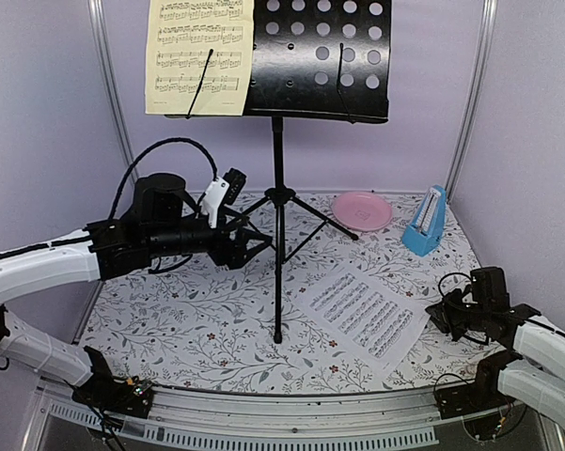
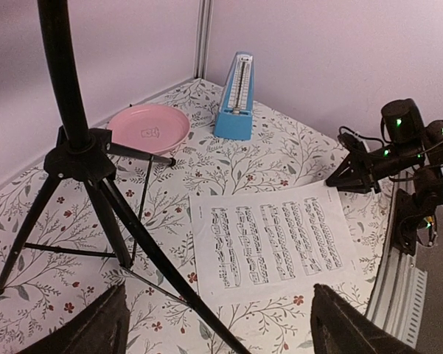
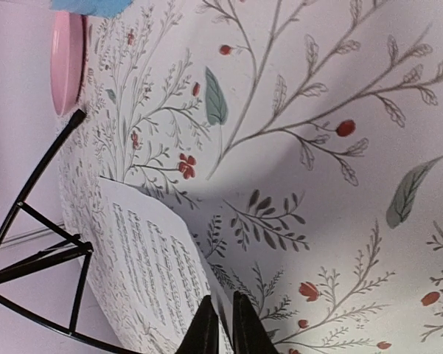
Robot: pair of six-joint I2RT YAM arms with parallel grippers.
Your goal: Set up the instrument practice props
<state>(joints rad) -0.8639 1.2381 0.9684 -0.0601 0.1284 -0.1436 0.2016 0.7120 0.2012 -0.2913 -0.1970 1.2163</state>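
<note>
Right gripper (image 3: 227, 324) pinches the white sheet (image 3: 147, 273) by its edge.
Thin bite: paper could slip or crease when lifted; left gripper (image 2: 221, 332) hangs wide open, empty.

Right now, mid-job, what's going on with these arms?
The right gripper is pinching the right corner of the white sheet of printed music, which lies on the table. The left gripper hangs open and empty beside the tripod of the black perforated-metal music stand. The pale-yellow sheet already sits on the stand's left half; the small blue pyramid-shaped metronome stands back right.
</note>
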